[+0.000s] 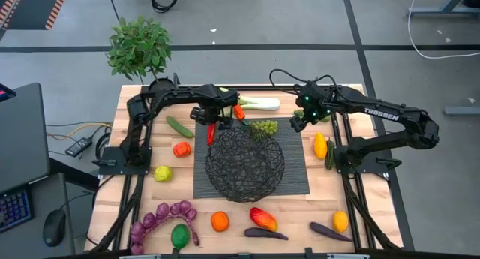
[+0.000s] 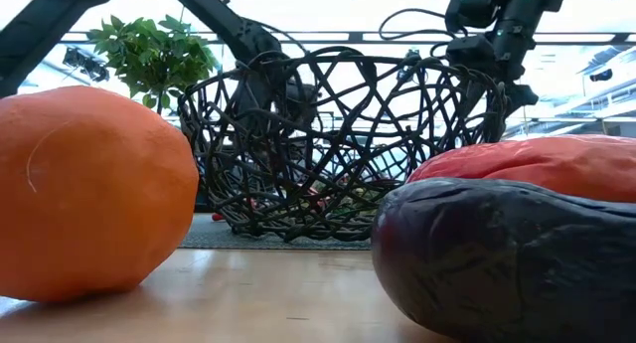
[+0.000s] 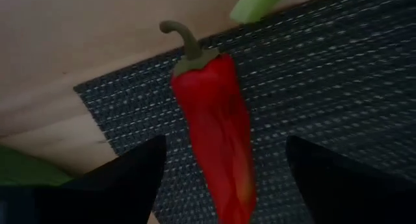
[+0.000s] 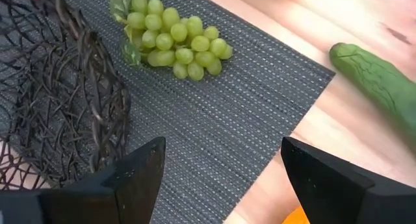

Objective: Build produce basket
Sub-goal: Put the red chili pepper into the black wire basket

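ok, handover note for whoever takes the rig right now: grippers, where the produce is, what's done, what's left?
Left gripper: at the basket's far-left rim, with a red pepper between its fingers, lying on the dark mat; fingers look wider than the pepper, so it isn't gripped.
Right gripper: open, empty, hovering above the mat's far-right corner beside the green grapes.
Wire basket: mid-mat, looks empty.
Done: nothing in the basket.
Left: the pepper, grapes, leek, cucumber, oranges, lemons, eggplants and the rest lying around the table.
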Robot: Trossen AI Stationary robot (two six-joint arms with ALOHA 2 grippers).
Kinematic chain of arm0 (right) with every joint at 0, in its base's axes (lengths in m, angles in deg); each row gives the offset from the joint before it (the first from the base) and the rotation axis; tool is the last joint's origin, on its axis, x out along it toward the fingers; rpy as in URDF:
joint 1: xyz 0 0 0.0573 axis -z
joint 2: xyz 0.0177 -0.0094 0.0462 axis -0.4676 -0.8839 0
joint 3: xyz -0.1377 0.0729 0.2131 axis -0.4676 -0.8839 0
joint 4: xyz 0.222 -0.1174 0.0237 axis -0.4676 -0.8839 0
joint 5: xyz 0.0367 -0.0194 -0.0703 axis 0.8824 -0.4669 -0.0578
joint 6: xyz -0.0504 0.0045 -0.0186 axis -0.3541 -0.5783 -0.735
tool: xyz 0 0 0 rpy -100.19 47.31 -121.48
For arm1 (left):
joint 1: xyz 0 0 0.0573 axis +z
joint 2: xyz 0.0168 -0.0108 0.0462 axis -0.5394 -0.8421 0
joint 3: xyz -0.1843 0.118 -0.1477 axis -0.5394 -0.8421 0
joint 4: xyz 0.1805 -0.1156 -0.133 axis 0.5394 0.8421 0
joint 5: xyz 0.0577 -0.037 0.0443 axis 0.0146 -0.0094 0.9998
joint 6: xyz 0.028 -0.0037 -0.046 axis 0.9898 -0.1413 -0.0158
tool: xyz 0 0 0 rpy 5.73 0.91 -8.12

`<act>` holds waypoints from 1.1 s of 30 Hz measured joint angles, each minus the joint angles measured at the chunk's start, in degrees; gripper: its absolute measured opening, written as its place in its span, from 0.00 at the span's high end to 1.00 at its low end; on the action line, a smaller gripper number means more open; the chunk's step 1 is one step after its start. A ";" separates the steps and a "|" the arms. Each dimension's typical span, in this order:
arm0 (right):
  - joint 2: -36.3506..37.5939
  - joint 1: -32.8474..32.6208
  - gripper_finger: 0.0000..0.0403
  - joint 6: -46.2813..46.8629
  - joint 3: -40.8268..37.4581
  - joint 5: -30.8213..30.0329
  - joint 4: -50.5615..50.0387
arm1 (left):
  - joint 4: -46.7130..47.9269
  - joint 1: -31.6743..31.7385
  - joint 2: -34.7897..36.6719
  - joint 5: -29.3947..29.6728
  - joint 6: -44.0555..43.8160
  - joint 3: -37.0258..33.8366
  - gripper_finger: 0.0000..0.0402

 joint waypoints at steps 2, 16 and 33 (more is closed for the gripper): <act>0.00 -0.44 0.23 0.08 0.00 0.13 -0.02 | 0.15 -0.02 -1.30 -0.32 -0.06 0.00 0.24; 0.00 -2.06 0.23 -0.02 0.00 -0.95 -0.55 | 1.49 1.27 -2.57 -2.50 0.83 0.00 0.69; 0.03 -1.95 0.23 -1.03 0.00 -1.32 -2.12 | 7.88 4.53 12.65 -3.41 3.81 1.76 0.77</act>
